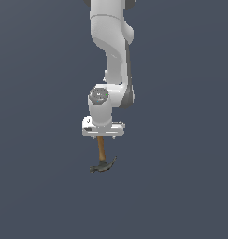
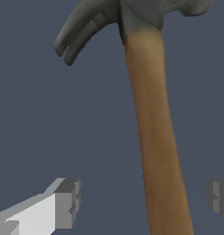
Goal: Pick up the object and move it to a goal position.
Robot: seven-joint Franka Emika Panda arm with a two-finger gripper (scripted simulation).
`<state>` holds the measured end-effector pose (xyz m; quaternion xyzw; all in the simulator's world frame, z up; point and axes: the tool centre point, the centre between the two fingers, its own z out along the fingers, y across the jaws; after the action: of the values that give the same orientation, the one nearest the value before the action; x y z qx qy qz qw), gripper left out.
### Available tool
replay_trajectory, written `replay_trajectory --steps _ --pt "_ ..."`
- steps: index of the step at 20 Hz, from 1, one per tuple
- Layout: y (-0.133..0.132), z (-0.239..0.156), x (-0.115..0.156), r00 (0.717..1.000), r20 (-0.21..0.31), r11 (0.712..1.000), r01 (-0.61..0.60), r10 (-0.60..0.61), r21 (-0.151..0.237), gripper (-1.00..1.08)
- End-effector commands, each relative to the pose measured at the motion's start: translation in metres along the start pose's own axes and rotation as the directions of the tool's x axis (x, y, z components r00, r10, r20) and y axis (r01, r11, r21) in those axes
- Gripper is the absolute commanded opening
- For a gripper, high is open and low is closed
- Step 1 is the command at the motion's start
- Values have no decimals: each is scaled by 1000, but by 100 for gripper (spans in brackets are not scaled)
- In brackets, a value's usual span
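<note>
My white, jointed arm [image 1: 111,56] comes down from the top centre of the exterior view, and its flat white hand bar sits just below the middle of the frame. Below it hangs the small claw hammer with a brown wooden handle and dark grey metal head [image 1: 102,158]. The handle runs nearly upright from the bar downward, and the head is at the bottom, well below the centre of the frame, with the curved claw sweeping up toward the exterior view's right. Plain dark blue-grey desk [image 1: 41,186] fills everything around it, and I cannot tell whether the head touches that surface or hangs above it.

In the wrist view the handle crosses the frame from the lower right up to the top centre, where the grey head and its split claw spread toward the upper left. My fingers [image 2: 67,203] show as grey blocks at the lower left and at the right edge, set wide apart with the handle between them. Clear gaps show on both sides of the wood, so my gripper [image 2: 143,199] stands open around the handle, not pressing it here.
</note>
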<state>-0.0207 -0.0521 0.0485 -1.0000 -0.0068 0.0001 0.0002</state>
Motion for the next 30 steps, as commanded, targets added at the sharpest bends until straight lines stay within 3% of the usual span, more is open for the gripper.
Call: replay_trajectory --steps 1,9,10,23,30 --pt "0 13 -1 1000 0 1000 0 0 0 100" --pt "0 32 0 1000 0 1000 0 0 0 100" --pt "0 32 0 1000 0 1000 0 0 0 -100" --pt "6 27 1 1000 -3 1000 -5 5 -3 -100" --pt "18 -2 5 1000 -2 1000 -5 5 -3 -100"
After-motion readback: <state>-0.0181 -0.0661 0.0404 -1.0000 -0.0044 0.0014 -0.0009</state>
